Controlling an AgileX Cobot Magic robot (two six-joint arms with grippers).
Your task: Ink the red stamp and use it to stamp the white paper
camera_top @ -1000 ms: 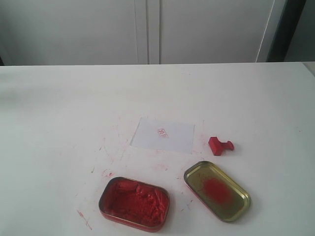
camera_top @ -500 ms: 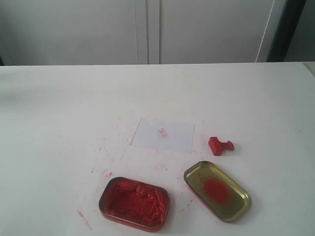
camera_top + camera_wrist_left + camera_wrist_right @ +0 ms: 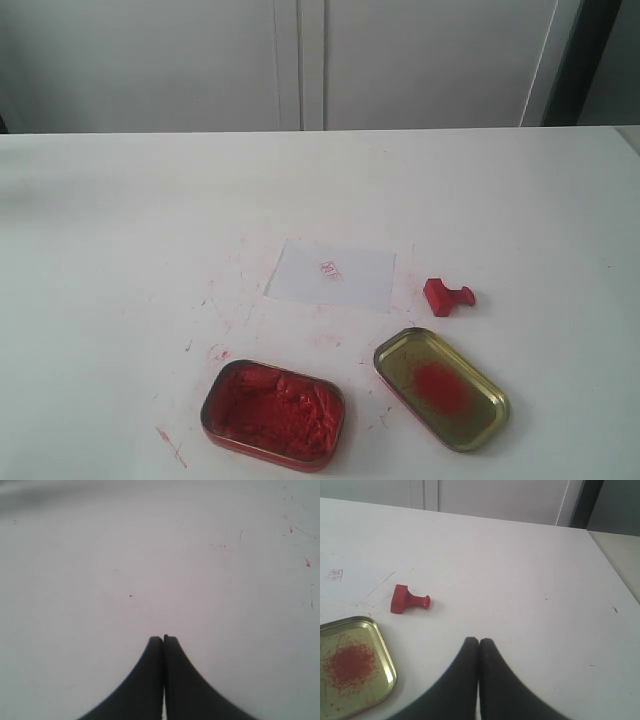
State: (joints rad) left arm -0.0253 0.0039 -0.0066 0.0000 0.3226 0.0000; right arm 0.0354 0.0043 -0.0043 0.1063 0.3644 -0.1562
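The red stamp (image 3: 447, 297) is lying on its side just beyond the gold lid (image 3: 440, 387), not touching it, its long axis across the exterior view, handle turned away from the white paper (image 3: 333, 274). The right gripper (image 3: 479, 642) is judged the nearer one; its jaws are pressed together, empty, with the stamp ahead of them. The left gripper (image 3: 163, 639) is likewise closed, over the table (image 3: 100, 555). Free room is found around the stamp.

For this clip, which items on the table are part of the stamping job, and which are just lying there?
Part of the job: red stamp; white paper; tin of red ink paste.
Just lying about: gold lid with a red smear inside.
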